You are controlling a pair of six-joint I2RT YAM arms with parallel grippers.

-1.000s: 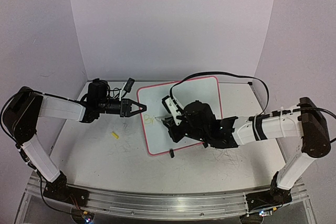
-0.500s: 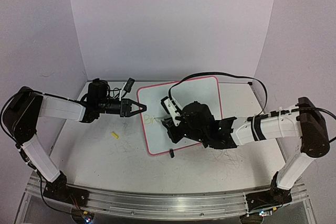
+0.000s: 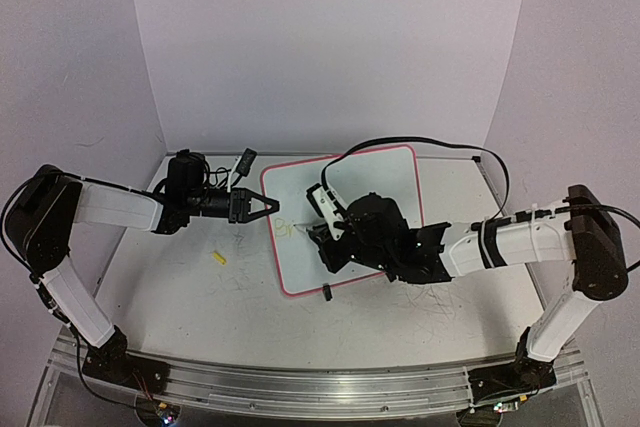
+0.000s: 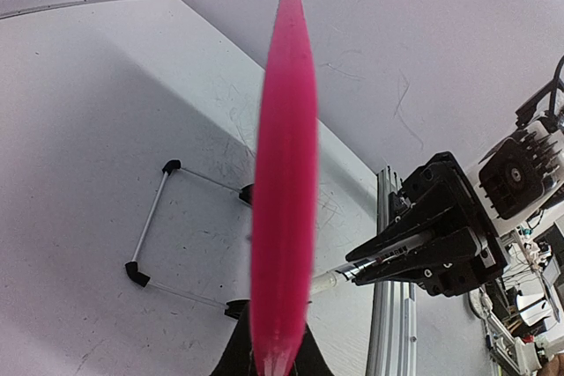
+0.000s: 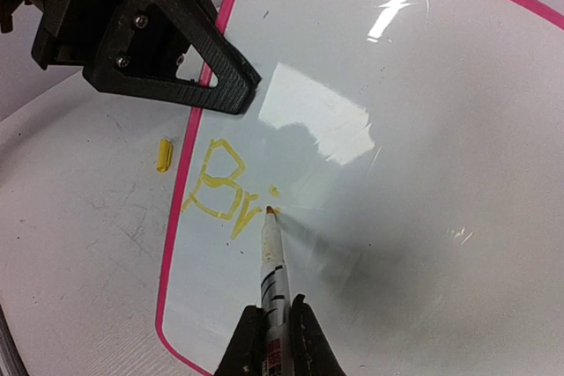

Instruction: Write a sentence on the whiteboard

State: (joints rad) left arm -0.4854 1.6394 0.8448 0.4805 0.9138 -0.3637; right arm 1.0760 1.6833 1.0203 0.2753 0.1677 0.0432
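Your right gripper (image 5: 273,330) was clamped on a marker (image 5: 271,261) at the bottom centre of the right wrist view. The marker tip touched the whiteboard (image 5: 423,129) just right of yellow "Bri", the only part of the sentence (image 5: 225,189) written, close to the board's left rim. Your left gripper (image 3: 268,206) pinched that pink rim, centre-left in the top view. The board stood propped up mid-table. A small yellow piece (image 3: 219,258) sat on the table (image 3: 200,297), left of the board.
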